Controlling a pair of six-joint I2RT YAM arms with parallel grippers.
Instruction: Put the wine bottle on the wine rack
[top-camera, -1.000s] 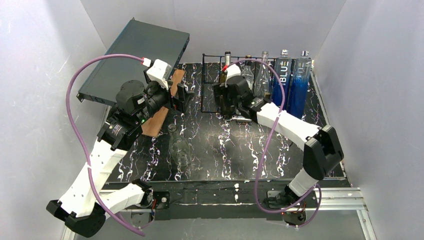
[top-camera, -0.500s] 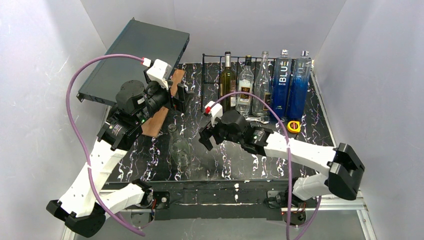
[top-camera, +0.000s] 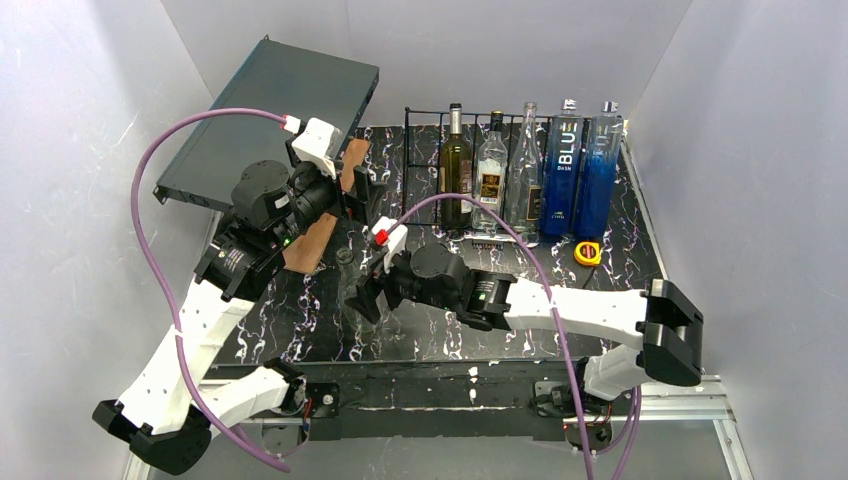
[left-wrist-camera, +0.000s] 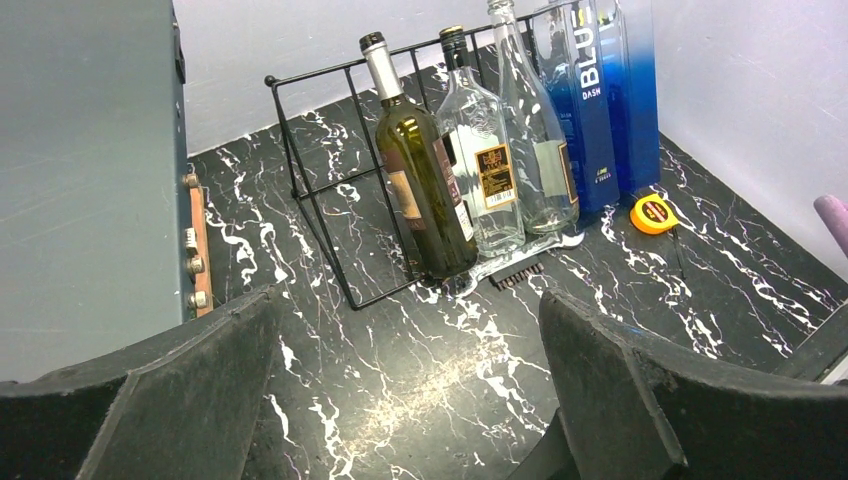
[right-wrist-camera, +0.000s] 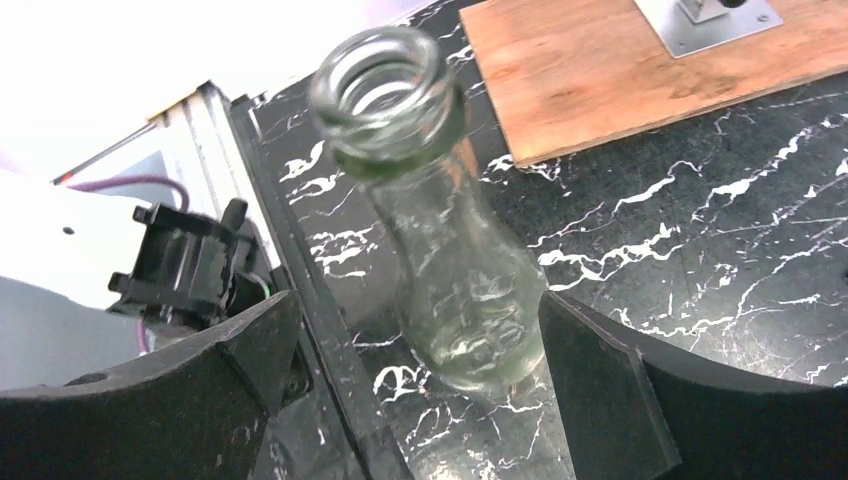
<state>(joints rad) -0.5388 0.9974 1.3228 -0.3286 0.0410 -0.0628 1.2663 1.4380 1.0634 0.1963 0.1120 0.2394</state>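
Note:
A clear glass bottle (right-wrist-camera: 455, 290) stands upright on the black marbled table near its front edge. My right gripper (right-wrist-camera: 415, 385) is open, close to the bottle, touching nothing. In the top view the gripper (top-camera: 360, 300) covers part of the bottle's body and its neck (top-camera: 346, 258) shows. The black wire wine rack (top-camera: 406, 160) stands at the back. It holds a dark green wine bottle (top-camera: 455, 160), two clear bottles and two blue ones. My left gripper (left-wrist-camera: 410, 370) is open and empty, held above the table and facing the rack (left-wrist-camera: 309, 190).
A big dark grey flat box (top-camera: 270, 115) leans at the back left. A wooden board (top-camera: 318, 235) lies under the left gripper. A yellow tape measure (top-camera: 588, 252) lies in front of the rack's right end. White walls close in three sides.
My right gripper has left the dark green bottle in the rack and swung left and towards the front, to the clear bottle. The left arm has not moved.

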